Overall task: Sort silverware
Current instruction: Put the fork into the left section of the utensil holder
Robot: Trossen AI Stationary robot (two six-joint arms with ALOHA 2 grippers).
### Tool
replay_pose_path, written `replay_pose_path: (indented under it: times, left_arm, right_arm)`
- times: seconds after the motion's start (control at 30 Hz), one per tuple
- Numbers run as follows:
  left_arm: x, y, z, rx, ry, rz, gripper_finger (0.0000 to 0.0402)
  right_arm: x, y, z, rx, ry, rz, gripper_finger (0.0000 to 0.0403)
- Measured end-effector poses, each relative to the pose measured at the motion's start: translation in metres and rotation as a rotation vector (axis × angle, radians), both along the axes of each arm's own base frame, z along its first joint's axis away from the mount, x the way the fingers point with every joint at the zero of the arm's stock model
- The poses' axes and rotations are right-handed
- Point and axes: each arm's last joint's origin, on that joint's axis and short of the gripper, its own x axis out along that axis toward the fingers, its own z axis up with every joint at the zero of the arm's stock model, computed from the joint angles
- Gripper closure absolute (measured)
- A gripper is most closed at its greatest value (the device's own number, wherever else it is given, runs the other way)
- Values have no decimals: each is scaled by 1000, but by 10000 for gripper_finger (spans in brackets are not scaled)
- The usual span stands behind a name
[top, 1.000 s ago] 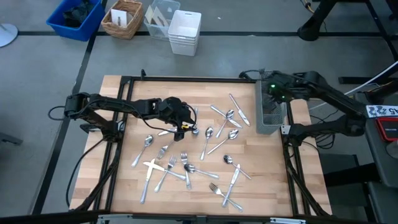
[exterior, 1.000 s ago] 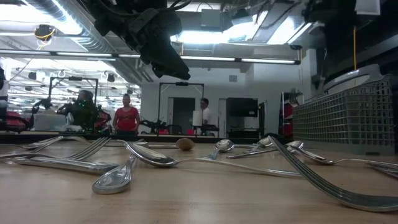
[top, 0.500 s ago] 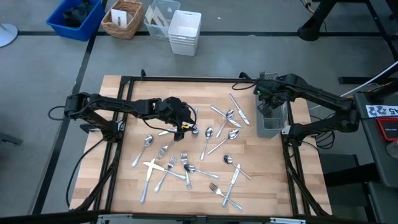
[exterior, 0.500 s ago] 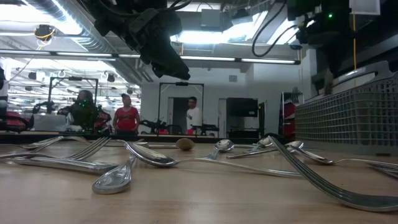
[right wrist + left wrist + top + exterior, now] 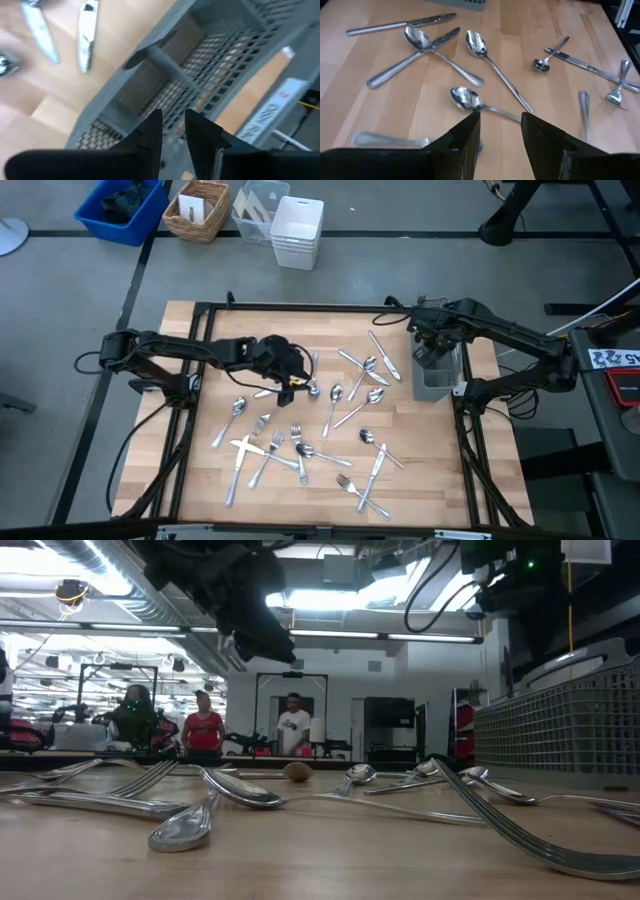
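Several forks, spoons and knives of the silverware (image 5: 330, 425) lie scattered flat on the wooden table. My left gripper (image 5: 303, 380) hovers open above the table's middle left. In its wrist view a spoon (image 5: 465, 97) lies just ahead of its fingers (image 5: 465, 137), and nothing is between them. My right gripper (image 5: 432, 350) stands over the grey mesh caddy (image 5: 440, 375) at the table's right, pointing steeply down into its compartments (image 5: 200, 60). It is open (image 5: 173, 127), with nothing between its fingers.
Black frame rails (image 5: 190, 430) run along the table's left, right and far sides. Beyond the far edge stand a blue bin (image 5: 120, 205), a wicker basket (image 5: 197, 208), a clear container (image 5: 255, 205) and a white basket (image 5: 297, 230). People stand in the room behind (image 5: 293, 730).
My right gripper has moved toward the table's near edge and down, over the caddy, then kept still. In the low view it has come lower at the upper right.
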Motion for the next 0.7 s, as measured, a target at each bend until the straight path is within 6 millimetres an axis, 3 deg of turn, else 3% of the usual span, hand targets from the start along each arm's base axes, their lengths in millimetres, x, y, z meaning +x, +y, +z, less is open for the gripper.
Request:
replay_pose_path:
  times: [0.3,0.53,0.7]
  left_arm:
    - [-42,-6,12,-123,204,88,266]
    - [-63,-25,-8,-268,470,207,266]
    - [-67,-41,-23,-331,510,251,266]
  right_arm:
    - [3,3,17,84,-119,11,315]
    - [2,3,49,32,-236,23,315]
    - [1,4,65,14,-295,41,315]
